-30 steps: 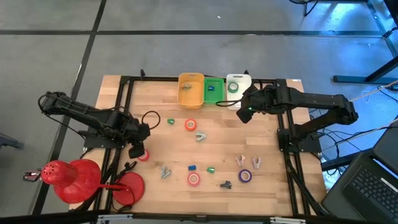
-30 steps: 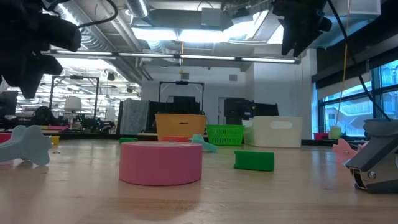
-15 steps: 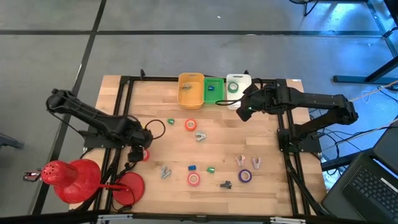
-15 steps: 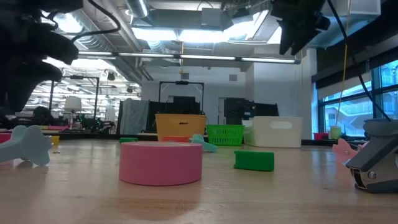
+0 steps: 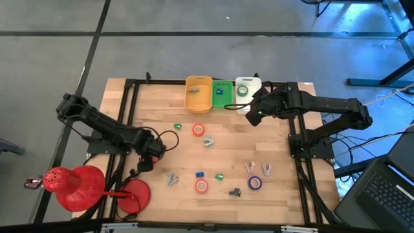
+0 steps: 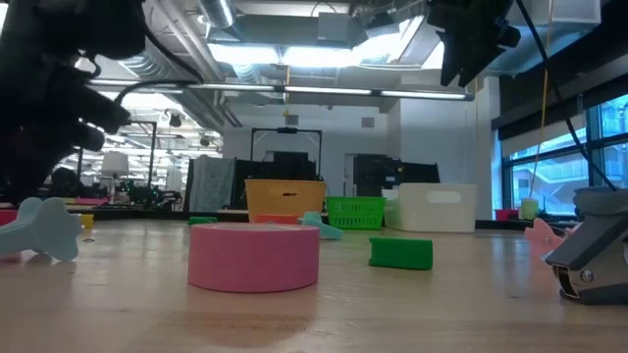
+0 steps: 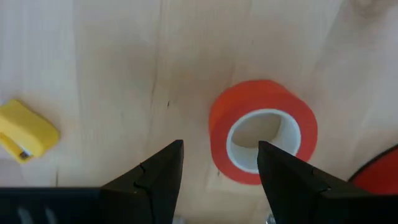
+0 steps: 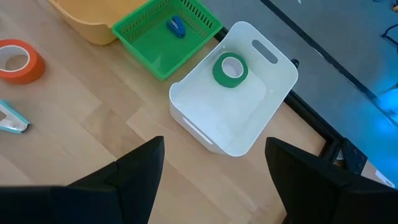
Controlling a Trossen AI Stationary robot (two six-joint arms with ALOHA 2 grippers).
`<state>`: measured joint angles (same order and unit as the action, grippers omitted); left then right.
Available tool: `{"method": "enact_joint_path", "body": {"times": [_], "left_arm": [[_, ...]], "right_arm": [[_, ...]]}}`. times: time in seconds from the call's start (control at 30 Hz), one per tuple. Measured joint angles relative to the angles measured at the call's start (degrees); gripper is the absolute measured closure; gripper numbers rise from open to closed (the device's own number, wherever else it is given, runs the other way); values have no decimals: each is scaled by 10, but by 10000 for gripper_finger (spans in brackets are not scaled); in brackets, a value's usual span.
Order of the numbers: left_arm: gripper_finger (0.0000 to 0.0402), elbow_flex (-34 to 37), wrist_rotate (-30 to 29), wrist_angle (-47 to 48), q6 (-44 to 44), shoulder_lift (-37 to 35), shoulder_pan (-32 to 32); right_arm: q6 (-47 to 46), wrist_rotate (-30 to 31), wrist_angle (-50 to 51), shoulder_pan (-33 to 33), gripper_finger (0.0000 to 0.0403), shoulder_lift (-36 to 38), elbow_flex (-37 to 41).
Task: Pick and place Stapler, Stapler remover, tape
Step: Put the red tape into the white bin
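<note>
Left wrist view: red tape roll (image 7: pixel 263 130), pale core, flat on wood, beneath spread left end effector (image 7: pixel 219 163).

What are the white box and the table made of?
The white box looks like smooth plastic: its walls are glossy, with rounded corners and cut-out handles. The table looks like pale wood, probably sealed or varnished, since grain lines and plank seams show on its top.
</note>
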<state>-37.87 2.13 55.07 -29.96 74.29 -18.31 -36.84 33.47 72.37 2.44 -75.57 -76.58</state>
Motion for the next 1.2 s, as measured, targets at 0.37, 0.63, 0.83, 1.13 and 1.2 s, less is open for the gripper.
{"method": "enact_joint_path", "body": {"times": [0.37,0.63,0.83,1.13,1.2], "left_arm": [[218,0,-6,-19,8,79,0],[367,-1,-7,-35,-1,105,1],[369,0,4,-84,-34,51,9],[369,0,-89,-227,-72,-66,57],[369,0,-111,-272,-65,-84,76]], "right_arm": [[13,0,3,0,122,0,0],[13,0,3,0,122,0,0],[13,0,3,0,122,0,0],[36,-5,-42,0,122,0,0],[52,-18,-67,0,122,0,0]]}}
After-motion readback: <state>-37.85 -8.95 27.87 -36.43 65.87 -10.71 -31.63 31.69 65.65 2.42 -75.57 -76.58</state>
